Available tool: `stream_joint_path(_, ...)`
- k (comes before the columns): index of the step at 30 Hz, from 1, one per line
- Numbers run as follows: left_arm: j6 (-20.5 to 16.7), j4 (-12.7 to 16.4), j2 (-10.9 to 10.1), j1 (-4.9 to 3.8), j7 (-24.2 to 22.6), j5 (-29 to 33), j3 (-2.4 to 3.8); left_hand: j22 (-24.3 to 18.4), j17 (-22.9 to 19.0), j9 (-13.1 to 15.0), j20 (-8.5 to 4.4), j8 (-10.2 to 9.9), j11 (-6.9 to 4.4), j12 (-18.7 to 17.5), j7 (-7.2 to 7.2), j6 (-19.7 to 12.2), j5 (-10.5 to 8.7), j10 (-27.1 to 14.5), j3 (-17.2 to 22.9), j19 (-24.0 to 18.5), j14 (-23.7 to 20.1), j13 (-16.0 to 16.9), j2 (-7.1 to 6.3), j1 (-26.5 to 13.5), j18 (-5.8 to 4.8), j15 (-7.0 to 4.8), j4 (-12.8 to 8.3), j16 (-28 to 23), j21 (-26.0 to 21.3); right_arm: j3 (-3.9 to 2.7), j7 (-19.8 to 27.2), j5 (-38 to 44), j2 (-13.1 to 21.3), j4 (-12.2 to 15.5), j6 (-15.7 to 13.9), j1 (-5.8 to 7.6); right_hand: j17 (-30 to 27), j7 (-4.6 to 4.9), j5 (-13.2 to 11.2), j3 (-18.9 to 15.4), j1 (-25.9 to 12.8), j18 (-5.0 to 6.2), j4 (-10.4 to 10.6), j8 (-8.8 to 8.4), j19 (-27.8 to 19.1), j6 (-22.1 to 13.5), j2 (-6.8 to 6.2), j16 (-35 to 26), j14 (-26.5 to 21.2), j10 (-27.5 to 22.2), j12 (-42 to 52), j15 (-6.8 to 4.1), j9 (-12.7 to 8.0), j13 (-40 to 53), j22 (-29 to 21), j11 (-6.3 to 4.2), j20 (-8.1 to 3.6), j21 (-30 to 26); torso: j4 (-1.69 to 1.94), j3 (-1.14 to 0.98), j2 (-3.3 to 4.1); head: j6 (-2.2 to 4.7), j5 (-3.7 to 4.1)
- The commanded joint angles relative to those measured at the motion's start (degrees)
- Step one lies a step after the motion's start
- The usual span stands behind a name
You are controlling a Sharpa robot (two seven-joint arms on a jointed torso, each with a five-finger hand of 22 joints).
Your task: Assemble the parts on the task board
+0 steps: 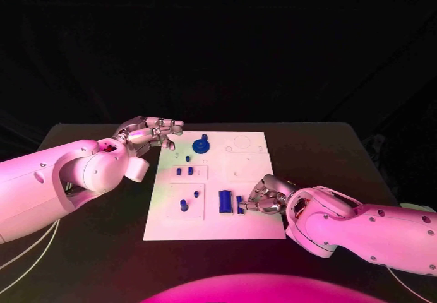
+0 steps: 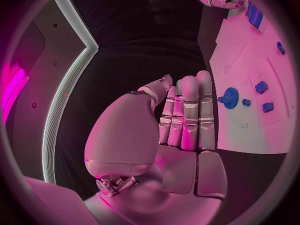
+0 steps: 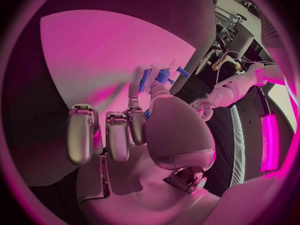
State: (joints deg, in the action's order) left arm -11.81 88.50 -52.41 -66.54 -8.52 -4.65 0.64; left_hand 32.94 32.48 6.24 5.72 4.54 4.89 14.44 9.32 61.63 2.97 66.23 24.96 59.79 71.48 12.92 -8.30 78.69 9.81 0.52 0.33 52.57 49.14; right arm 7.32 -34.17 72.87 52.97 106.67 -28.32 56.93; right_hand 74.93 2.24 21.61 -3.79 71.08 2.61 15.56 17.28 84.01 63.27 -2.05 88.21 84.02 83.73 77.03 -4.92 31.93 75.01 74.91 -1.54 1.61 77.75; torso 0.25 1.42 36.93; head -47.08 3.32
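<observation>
The white task board (image 1: 239, 222) lies in the middle of the black table. On it a blue gear (image 1: 201, 146) sits near the far edge, with small blue parts (image 1: 185, 170) below it and another blue part (image 1: 184, 204) at the near left. A taller blue block (image 1: 225, 201) stands beside a small blue part (image 1: 239, 203). My right hand (image 1: 266, 194) hovers over the board, thumb and a fingertip pinching that small blue part (image 3: 164, 76); its other fingers (image 3: 115, 135) are curled. My left hand (image 1: 150, 132) hovers at the board's far left corner, fingers (image 2: 187, 117) straight, holding nothing.
The board (image 2: 250, 130) and gear (image 2: 230, 96) lie just beyond my left hand's fingertips. Empty round and square recesses (image 1: 244, 144) mark the board's far right part. Black table (image 1: 91, 252) surrounds the board on all sides.
</observation>
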Motion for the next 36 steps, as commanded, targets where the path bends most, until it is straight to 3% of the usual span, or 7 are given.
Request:
stream_joint_path(1,0.8,-0.2,0.3,-0.01,-0.7,0.3,0.02,-0.1,-0.1,-0.1,0.11,0.0,0.03,0.2,0.01,-0.5,-0.07,-0.5,-0.2,0.4,-0.6,0.1,0.44,0.1,0.76,0.03,-0.3,-0.2,-0.3,-0.05,8.0,-3.7,0.6,-0.2,-2.9,0.49,10.5,0.42,0.5,0.1,1.8,0.1,-0.6,-0.51,1.5,-1.2,0.54,-0.7,5.0,-1.0,-1.8,0.05,-0.2,5.5,11.5,0.14,-0.09,-2.5,-0.02,0.15,-0.27,0.35,0.19)
stream_joint_path(6,0.7,-1.0,0.7,0.12,-1.3,0.9,-0.16,-0.1,-0.2,-0.1,0.11,0.0,0.03,0.3,0.01,-0.5,-0.08,-0.6,-0.2,0.4,-0.6,0.1,0.45,0.1,0.75,0.03,-0.3,-0.2,-0.3,-0.11,15.7,-9.5,1.8,-1.6,-4.5,2.51,7.4,1.3,1.0,-0.1,4.5,1.01,-1.4,-1.71,-0.3,-2.8,0.6,-2.6,4.2,-3.7,-6.5,0.68,-0.7,2.7,10.1,0.92,0.39,-8.0,-0.2,0.24,-0.94,0.66,0.06)
stream_joint_path(12,0.2,-3.6,2.2,0.34,-4.0,3.3,-0.86,-1.3,-1.6,-0.3,0.55,0.2,0.13,0.7,-0.04,-0.7,-0.08,-1.0,-1.8,-1.4,-3.5,0.3,0.07,-1.4,0.65,0.32,0.6,-2.9,-2.5,-0.15,35.2,-30.3,1.5,-7.6,-3.1,6.77,-22.9,4.52,-2.3,1.1,11.3,7.52,-3.1,-6.4,-17.4,-8.1,2.35,-27.9,-6.4,-22.6,-40.8,3.1,-3.0,-20.7,-3.8,3.67,2.58,-52.6,-0.59,0.6,-2.7,1.94,0.47)
stream_joint_path(19,-1.6,-7.4,4.5,0.67,-7.4,7.4,-1.14,-8.0,-8.9,-0.9,3.39,0.1,1.73,-1.2,0.54,-1.8,0.04,-3.3,-4.1,-9.5,-13.6,-1.7,0.33,-2.4,-0.18,3.0,2.2,-18.0,-14.0,-0.16,47.0,-45.6,-1.8,-16.3,1.6,9.26,-42.0,6.47,-9.3,0.3,14.4,7.6,-2.0,-9.83,-23.5,-9.7,2.72,-55.8,-15.0,-26.4,-54.6,6.05,-7.3,-36.5,-14.8,6.72,5.93,-65.1,-0.9,1.0,-4.98,3.19,0.17)
stream_joint_path(34,-9.6,-15.2,10.8,1.82,-14.9,14.1,-1.2,-23.5,-24.1,-2.5,10.95,-0.8,6.63,-10.8,-1.56,-8.9,-0.21,-11.3,-13.4,-21.8,-25.2,-9.2,2.58,-1.5,-2.53,10.05,4.2,-45.3,-38.3,-0.54,57.2,-62.6,-11.0,-33.6,6.9,10.8,-64.1,9.18,-10.5,-5.4,12.8,8.15,-5.0,-13.62,-38.2,-9.8,6.28,-84.5,-25.0,-26.0,-70.5,13.29,-20.3,-64.9,-43.1,11.0,13.6,-74.2,-0.53,0.49,-7.05,8.06,-0.09)
stream_joint_path(35,-9.8,-15.4,11.1,1.86,-15.0,14.1,-1.2,-23.9,-24.5,-2.5,10.97,-0.8,6.66,-10.8,-1.45,-8.7,-0.21,-11.2,-13.8,-21.6,-24.8,-9.3,2.88,-1.2,-2.52,10.08,4.1,-45.8,-38.8,-0.55,57.3,-62.8,-11.1,-34.0,7.0,10.81,-66.5,9.35,-10.5,-6.2,12.3,8.26,-6.2,-13.67,-37.2,-9.4,6.77,-84.8,-24.3,-24.7,-71.8,13.43,-22.1,-67.4,-46.4,10.73,13.5,-74.2,-0.48,0.43,-7.03,8.25,-0.36)
stream_joint_path(36,-7.0,-15.1,10.7,1.79,-11.7,11.8,-1.24,-26.4,-26.6,-6.2,6.02,-4.5,3.26,-14.4,-4.09,-24.7,-2.97,-27.6,-16.9,-33.4,-39.1,-12.9,4.1,-24.4,-4.52,6.9,-0.3,-47.5,-41.6,-0.54,53.4,-58.2,-10.9,-33.4,4.3,10.81,-68.1,5.85,-13.8,-3.0,-12.7,4.61,-8.4,-17.28,-51.7,-25.8,2.05,-88.2,-42.6,-42.9,-72.8,10.86,-24.3,-68.7,-53.6,8.07,8.97,-77.8,-0.66,0.63,-6.74,7.77,0.05)
